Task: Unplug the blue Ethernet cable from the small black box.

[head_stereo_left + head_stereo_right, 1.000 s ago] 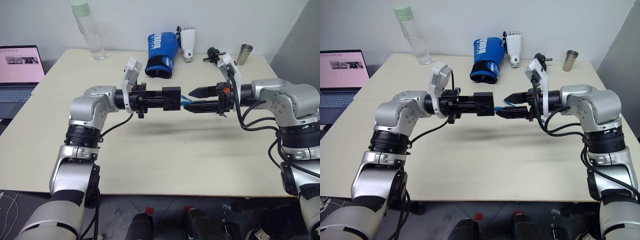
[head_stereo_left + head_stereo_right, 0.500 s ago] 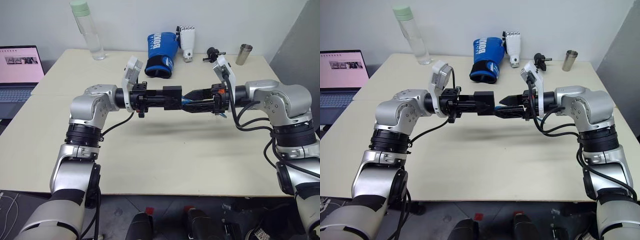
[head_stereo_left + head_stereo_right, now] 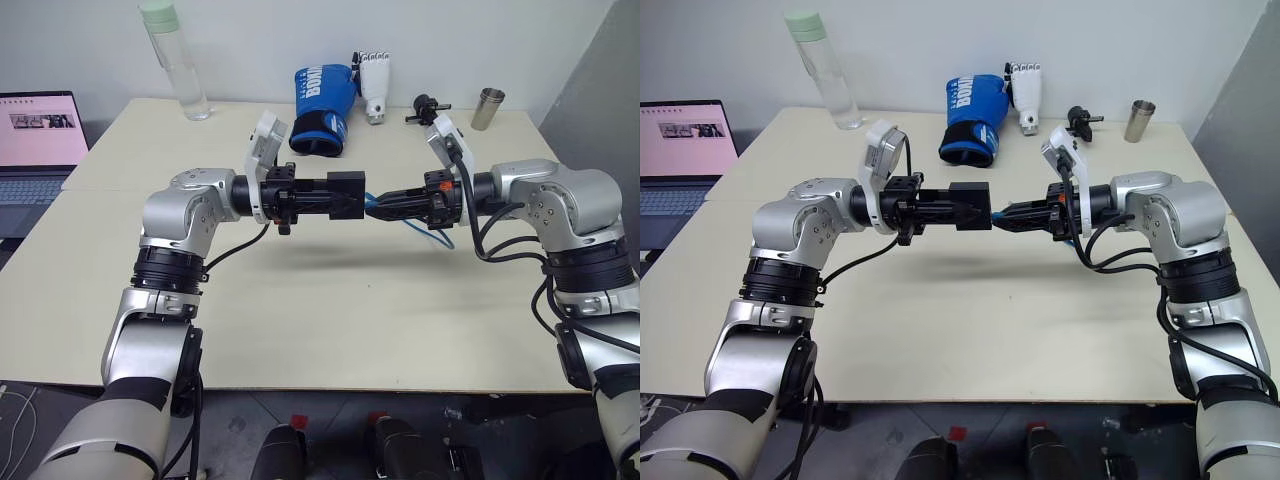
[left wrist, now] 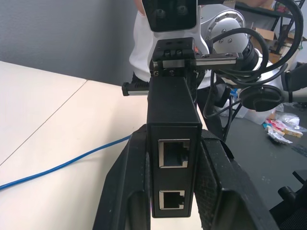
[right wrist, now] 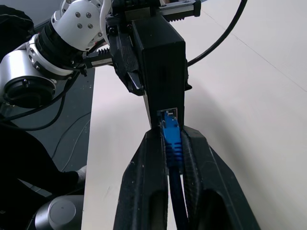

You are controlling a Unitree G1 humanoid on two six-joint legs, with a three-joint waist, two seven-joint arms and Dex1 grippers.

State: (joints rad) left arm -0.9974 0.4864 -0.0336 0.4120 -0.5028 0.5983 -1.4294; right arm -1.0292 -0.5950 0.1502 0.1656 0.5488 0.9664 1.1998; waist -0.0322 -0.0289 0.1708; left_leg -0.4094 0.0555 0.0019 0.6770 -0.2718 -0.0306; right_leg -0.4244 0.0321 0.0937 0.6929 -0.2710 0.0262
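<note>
Above the middle of the pale tabletop (image 3: 330, 300), my left tool (image 3: 975, 207) is clamped on the small matte black plastic box (image 3: 345, 194), holding it level in the air. My right tool (image 5: 172, 143) is pinched on the light-blue Ethernet cable (image 5: 170, 134) right at its plug, which I can see seated in the box's port. So the grip is done; the pull is left. Farther off lies a blue boxing glove (image 3: 322, 97).
</note>
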